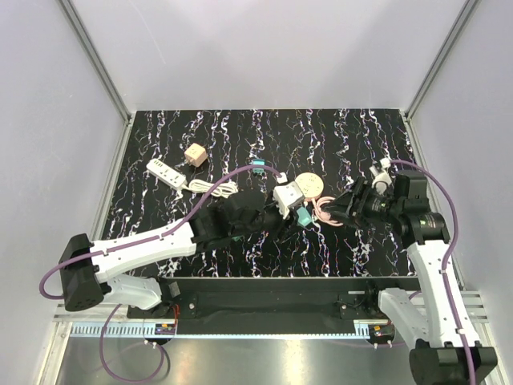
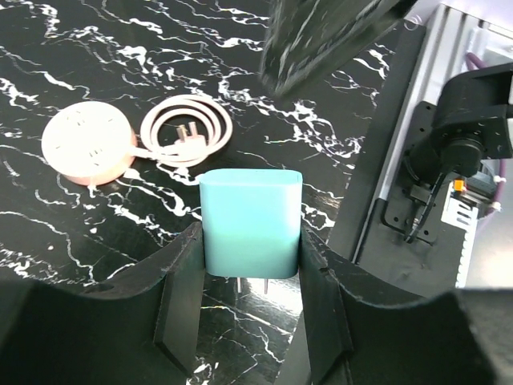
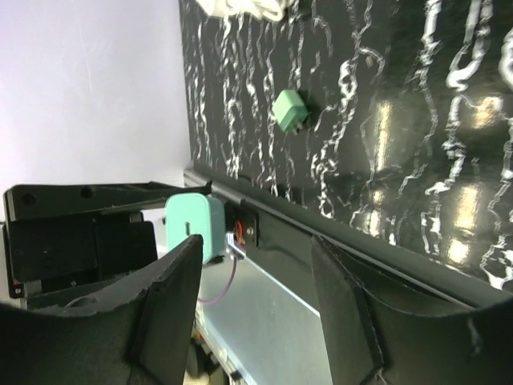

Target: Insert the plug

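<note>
Two robot arms reach over a black table (image 1: 361, 136) veined with white marbling, meeting near its middle.

The left pincer (image 2: 251, 233) is closed on a teal plug (image 2: 251, 220), pressing against both of its side faces. In the left wrist view the plug sits squarely between the two black fingers (image 2: 180, 297), and its metal prongs stick out of the end facing away from the camera. From above, the plug is near the front centre of the table, just in front of a round pink socket (image 1: 309, 186).

The socket lies flat on the table. Its pink cable (image 1: 325, 210) is coiled in a ring just beside it, with the cable's own plug resting inside the ring. In the left wrist view, socket and coil lie beyond the held plug and apart from it.

The right pincer (image 3: 256, 245) comes in from the right, its tips close to the pink coil and facing the left pincer. Its fingers stand apart with nothing between them. Through the gap its camera sees the teal plug in the other pincer.

A second teal plug (image 1: 258, 168) lies loose on the table behind the left arm. Further back and left are a white power strip (image 1: 166, 172), its white cord (image 1: 212, 188) bundled beside it, and a small tan cube (image 1: 195, 155).
</note>
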You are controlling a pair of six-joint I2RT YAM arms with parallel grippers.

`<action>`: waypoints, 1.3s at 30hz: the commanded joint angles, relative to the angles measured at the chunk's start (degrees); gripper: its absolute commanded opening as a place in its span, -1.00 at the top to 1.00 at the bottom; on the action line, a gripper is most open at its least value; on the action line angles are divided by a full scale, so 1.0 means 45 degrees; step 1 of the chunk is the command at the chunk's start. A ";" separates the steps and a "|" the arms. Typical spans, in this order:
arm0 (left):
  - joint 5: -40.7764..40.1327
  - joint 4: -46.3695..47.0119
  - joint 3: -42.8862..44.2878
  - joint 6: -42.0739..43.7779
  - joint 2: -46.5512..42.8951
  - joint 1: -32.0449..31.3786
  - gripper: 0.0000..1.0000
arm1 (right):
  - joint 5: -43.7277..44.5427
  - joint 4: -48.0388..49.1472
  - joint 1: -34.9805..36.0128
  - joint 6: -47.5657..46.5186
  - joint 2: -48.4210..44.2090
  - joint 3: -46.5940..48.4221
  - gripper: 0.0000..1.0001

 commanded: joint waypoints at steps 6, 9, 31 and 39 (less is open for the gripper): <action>0.0593 0.0792 0.0232 0.0119 0.0210 -0.0342 1.00 | 0.0574 0.1869 0.2629 0.0851 0.0733 0.0018 -0.30; 0.0593 0.0675 0.0271 0.0236 0.0308 -0.0401 1.00 | 0.0672 0.2064 0.2923 0.0850 0.0989 -0.0001 -0.25; 0.0887 0.0773 0.0193 0.0627 0.0191 -0.0440 0.32 | 0.0476 0.2356 0.4154 0.0575 0.1205 -0.0157 1.00; 0.0069 -0.0164 -0.0254 0.0588 -0.1328 -0.0440 -0.98 | 0.3185 0.2514 0.4154 0.1221 0.1203 0.0232 1.00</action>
